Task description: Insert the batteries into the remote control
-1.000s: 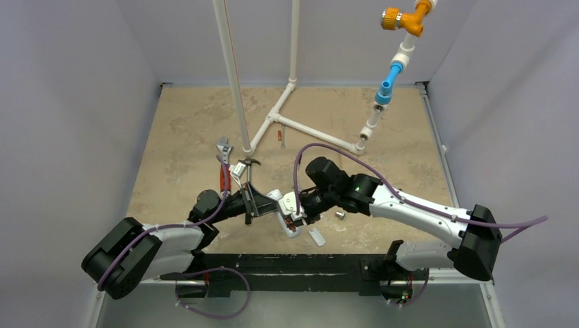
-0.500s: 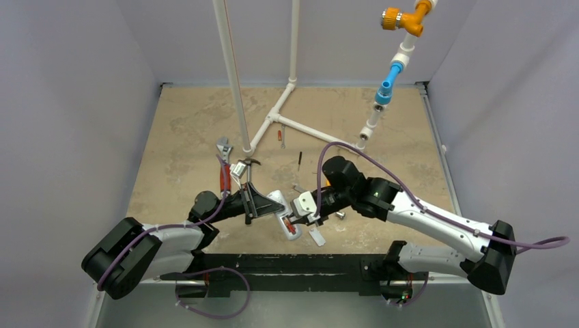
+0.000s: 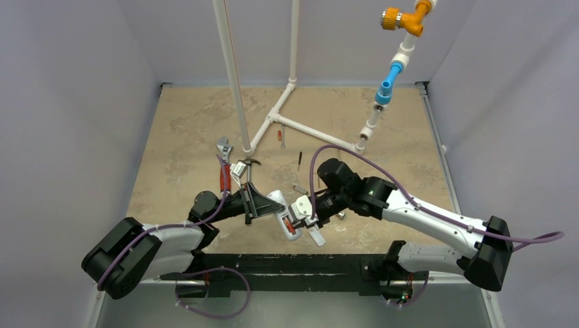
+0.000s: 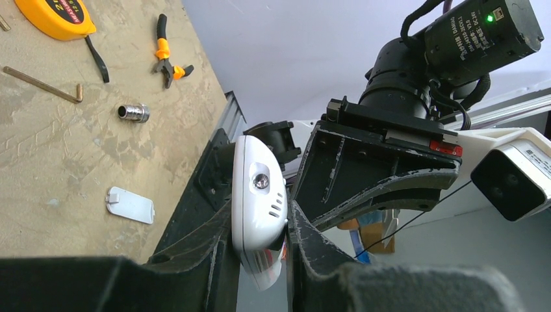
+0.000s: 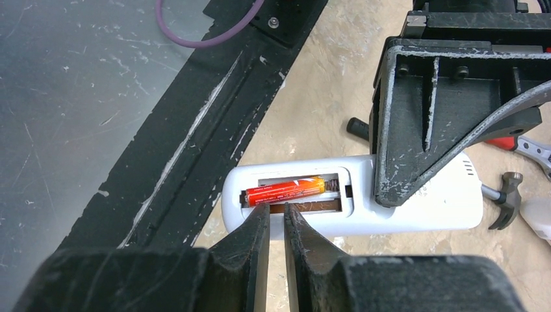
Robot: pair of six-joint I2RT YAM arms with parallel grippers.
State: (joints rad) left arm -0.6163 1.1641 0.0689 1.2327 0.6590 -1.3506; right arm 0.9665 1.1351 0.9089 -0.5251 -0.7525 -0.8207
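Pinches the remote control (image 4: 258,188) between the left gripper's (image 4: 260,221) fingers, open recess turned toward the right arm. Finds one battery (image 5: 284,190) seated just ahead of the right gripper (image 5: 277,218), long axis crosswise to its fingers, nearer slot unfilled. Leaves only a slim gap there, nothing held. Has narrowed and backed off the remote since a second ago.

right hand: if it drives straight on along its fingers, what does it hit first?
Right hand meets the remote control first, at its open bay: probably the empty slot beside the seated battery; depth unclear.
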